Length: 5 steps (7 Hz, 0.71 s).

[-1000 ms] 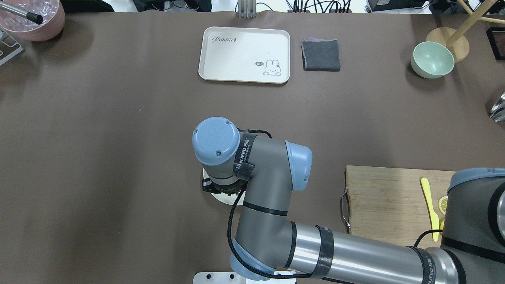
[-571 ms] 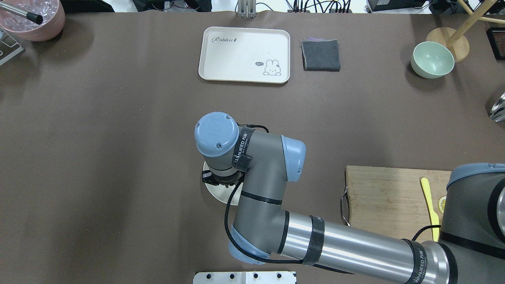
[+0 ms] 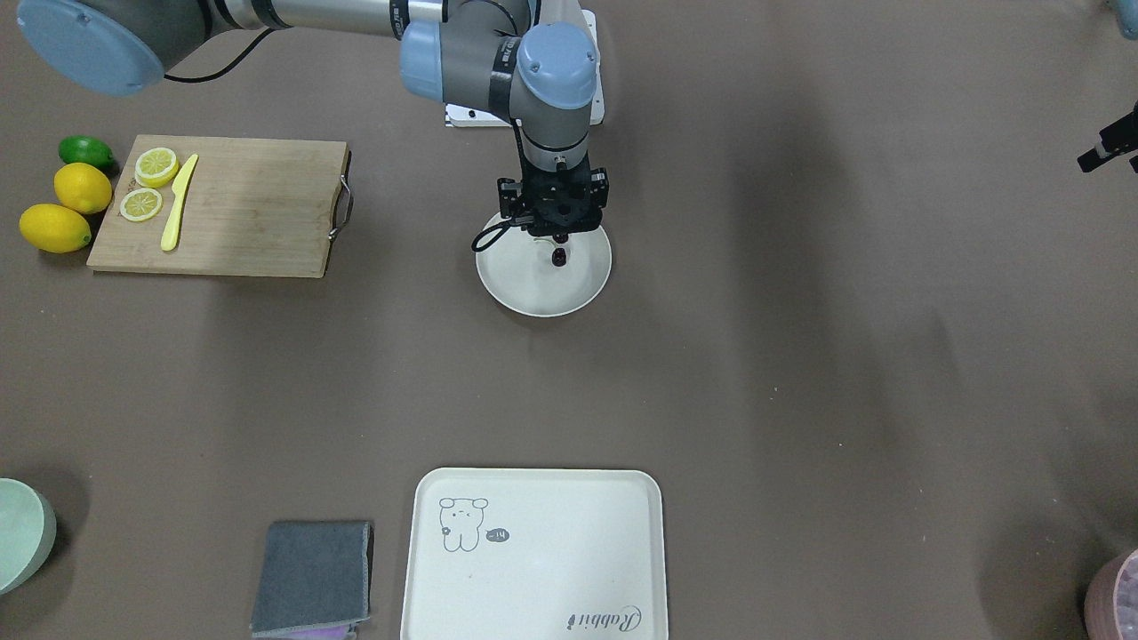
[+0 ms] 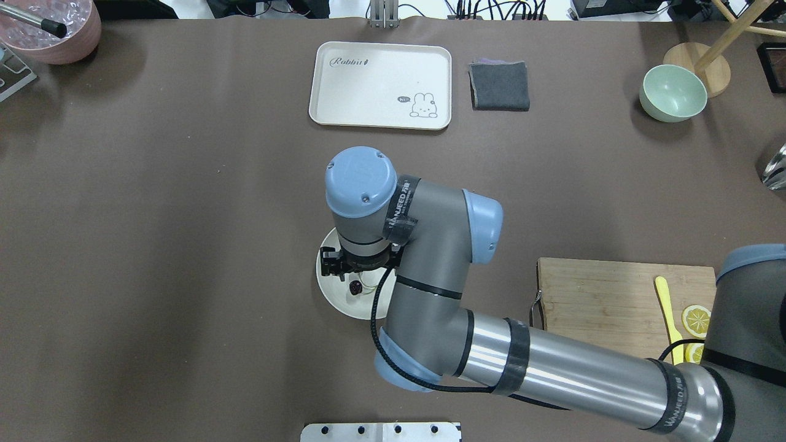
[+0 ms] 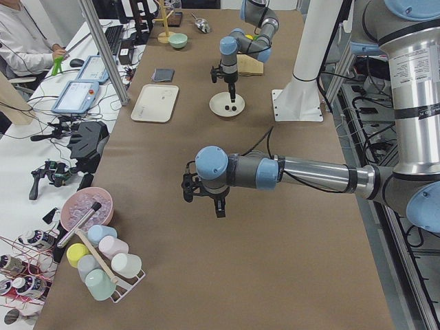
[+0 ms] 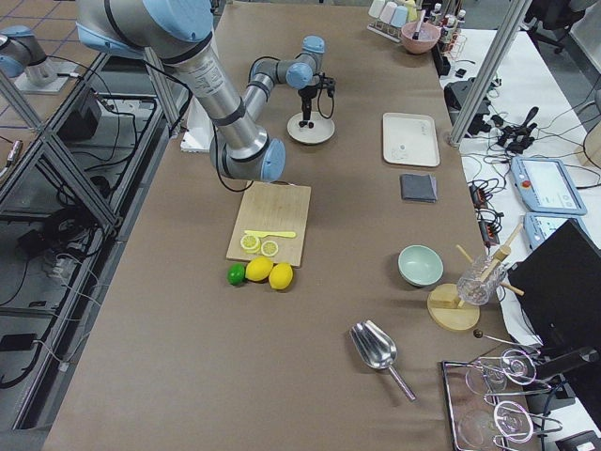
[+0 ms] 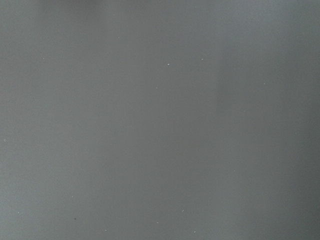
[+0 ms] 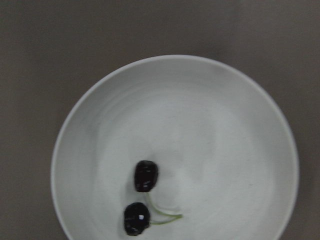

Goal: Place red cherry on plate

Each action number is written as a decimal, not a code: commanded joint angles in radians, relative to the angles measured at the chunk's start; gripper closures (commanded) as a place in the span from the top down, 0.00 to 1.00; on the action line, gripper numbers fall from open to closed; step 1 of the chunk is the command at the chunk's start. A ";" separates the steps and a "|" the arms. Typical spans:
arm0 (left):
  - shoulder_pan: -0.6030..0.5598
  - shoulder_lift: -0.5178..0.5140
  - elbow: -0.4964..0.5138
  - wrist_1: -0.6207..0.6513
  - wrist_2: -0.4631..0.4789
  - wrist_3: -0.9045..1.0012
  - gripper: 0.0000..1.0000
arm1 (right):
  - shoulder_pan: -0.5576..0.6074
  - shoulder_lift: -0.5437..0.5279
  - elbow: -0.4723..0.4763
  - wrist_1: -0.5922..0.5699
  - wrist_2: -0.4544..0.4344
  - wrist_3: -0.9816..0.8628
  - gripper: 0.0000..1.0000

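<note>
The red cherry (image 8: 146,176), two dark glossy cherries joined by thin green stems, lies free on the round cream-white plate (image 8: 200,115). From the front, the cherry (image 3: 558,258) sits in the half of the plate (image 3: 533,289) nearer the robot. My right gripper (image 3: 553,236) hangs just above the cherry, open, with nothing between its fingers. From overhead the right gripper (image 4: 353,273) hides the far part of the plate (image 4: 334,294), and the cherry (image 4: 354,286) shows beside it. My left gripper (image 5: 219,210) hovers over bare table far to the left; it is open.
A rectangular cream tray (image 4: 381,86), a folded grey cloth (image 4: 499,86) and a pale green bowl (image 4: 672,92) stand at the far side. A wooden cutting board (image 4: 602,313) with a yellow knife and lemon slices lies right of the plate, with lemons (image 3: 82,188) beyond it.
My right arm has risen and shifted away from the robot's base. The plate, mostly covered by the wrist before, now shows the cherry lying on it.
</note>
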 commanded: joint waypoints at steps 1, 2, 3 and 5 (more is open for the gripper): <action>-0.006 -0.003 0.006 0.007 0.000 0.034 0.98 | 0.186 -0.246 0.291 -0.153 0.114 -0.227 1.00; -0.001 -0.003 0.009 0.010 0.000 0.037 0.98 | 0.354 -0.302 0.320 -0.250 0.202 -0.360 1.00; -0.019 -0.002 0.011 0.013 0.002 0.042 0.98 | 0.495 -0.393 0.320 -0.264 0.226 -0.577 1.00; -0.064 -0.005 0.038 0.075 0.011 0.200 0.98 | 0.715 -0.542 0.308 -0.264 0.254 -0.830 1.00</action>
